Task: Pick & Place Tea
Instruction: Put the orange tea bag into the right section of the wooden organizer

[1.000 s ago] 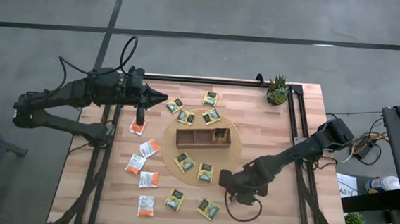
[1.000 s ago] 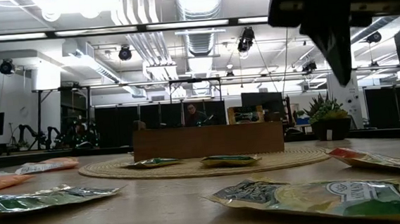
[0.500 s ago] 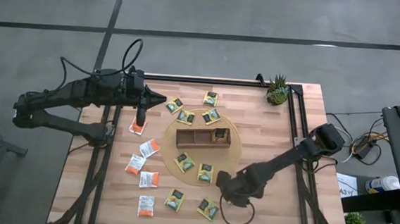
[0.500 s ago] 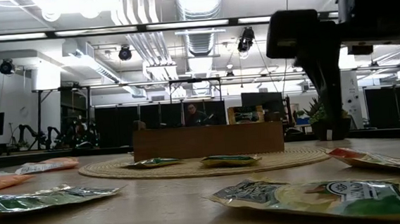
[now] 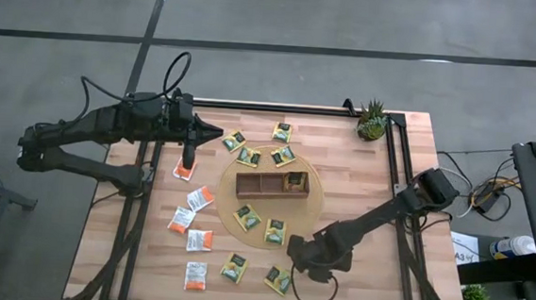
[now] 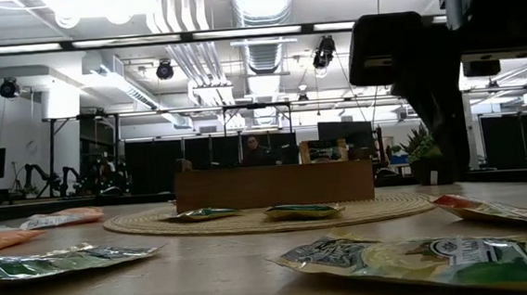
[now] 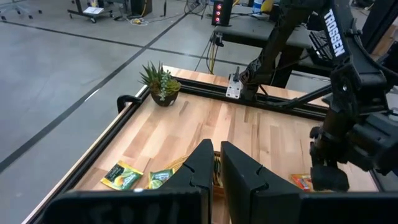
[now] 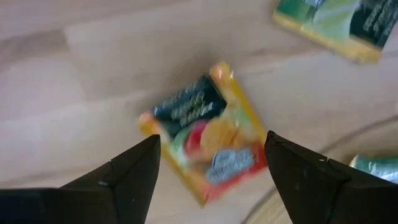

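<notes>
A wooden table (image 5: pixel 360 190) with a dark frame stood on a grey floor, and the low view looked past it into a large workshop with ceiling ducts and lamps. At the table's centre a round woven mat (image 5: pixel 313 202) carried the brown three-compartment tray (image 5: pixel 271 184). Only the tray's right compartment seemed to hold anything, a yellowish sachet or so; the middle and left ones looked bare, so the job was, by my reading, barely begun.

Most of the tea lay loose. Yellow-green sachets ringed the mat on its far side (image 5: pixel 281 132) and near side (image 5: pixel 246 218), and white-and-orange sachets (image 5: pixel 199 240) sat in a group on the table's left.

The right gripper (image 8: pixel 211 171) hung low over the near edge of the table, jaws spread wide and holding nothing, with an orange-yellow sachet (image 8: pixel 202 135) lying flat on the wood between the fingertips. That packet appeared to be the next pick, still to be grasped.

The left gripper (image 7: pixel 211 168) waited at the far-left of the table, above a white-and-orange sachet (image 5: pixel 184 171), its fingers nearly together with nothing between them.

A small potted plant (image 5: pixel 373 120) stood at the far-right corner.
</notes>
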Controlling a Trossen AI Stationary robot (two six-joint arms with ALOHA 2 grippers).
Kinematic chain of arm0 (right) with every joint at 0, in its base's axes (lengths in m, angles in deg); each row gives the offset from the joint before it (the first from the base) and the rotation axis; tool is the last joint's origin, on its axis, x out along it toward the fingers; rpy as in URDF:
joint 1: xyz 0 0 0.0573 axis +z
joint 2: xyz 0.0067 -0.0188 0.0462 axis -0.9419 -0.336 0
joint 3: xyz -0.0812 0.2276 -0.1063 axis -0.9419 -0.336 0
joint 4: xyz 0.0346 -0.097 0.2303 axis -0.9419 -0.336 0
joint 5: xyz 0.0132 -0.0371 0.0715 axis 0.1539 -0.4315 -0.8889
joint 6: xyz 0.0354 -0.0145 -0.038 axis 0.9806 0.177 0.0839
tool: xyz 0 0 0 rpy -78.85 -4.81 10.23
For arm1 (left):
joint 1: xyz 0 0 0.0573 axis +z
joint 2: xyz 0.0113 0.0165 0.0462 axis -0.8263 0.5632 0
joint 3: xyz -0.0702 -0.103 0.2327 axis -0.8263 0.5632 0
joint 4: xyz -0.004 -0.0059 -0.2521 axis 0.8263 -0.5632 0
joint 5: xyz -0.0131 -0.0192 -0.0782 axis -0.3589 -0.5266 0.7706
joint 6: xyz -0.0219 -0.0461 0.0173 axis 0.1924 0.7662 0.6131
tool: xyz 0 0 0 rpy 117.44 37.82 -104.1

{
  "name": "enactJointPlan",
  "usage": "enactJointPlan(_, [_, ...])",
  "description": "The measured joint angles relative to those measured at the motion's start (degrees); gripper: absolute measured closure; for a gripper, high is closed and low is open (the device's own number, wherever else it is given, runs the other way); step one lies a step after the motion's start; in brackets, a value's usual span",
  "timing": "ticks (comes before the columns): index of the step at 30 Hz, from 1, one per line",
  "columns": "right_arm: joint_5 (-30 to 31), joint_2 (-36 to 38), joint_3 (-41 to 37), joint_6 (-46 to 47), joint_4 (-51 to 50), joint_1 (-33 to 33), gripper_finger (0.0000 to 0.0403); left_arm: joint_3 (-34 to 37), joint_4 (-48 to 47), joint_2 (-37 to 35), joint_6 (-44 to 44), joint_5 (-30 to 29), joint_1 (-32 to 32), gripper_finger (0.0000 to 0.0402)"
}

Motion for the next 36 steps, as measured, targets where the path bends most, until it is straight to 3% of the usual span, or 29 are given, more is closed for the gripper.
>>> enactJointPlan(9, [1.2, -5.7, 2.0, 0.3, -0.8, -0.2, 0.0128, 0.0, 0.0, 0.0, -0.7, 0.0, 0.0, 0.0376])
enactJointPlan(13, [1.0, -6.8, 3.5, 1.3, -1.6, -0.5, 0.0151, 0.0, -0.1, 0.0, -1.0, 0.0, 0.0, 0.0376])
enactJointPlan(17, [0.9, -6.7, 4.2, 1.2, -2.0, -0.7, 0.0215, 0.0, -0.1, 0.0, -1.3, 0.0, 0.0, 0.0376])
enactJointPlan(24, [-0.4, -6.7, 4.1, 1.6, -2.0, -0.7, 0.0377, 0.0, 0.0, 0.0, -1.3, 0.0, 0.0, 0.0376])
enactJointPlan(36, [-0.1, -6.8, 4.7, 3.3, -3.2, -0.7, 0.0395, 0.0, -0.1, 0.0, -1.3, 0.0, 0.0, 0.0376])
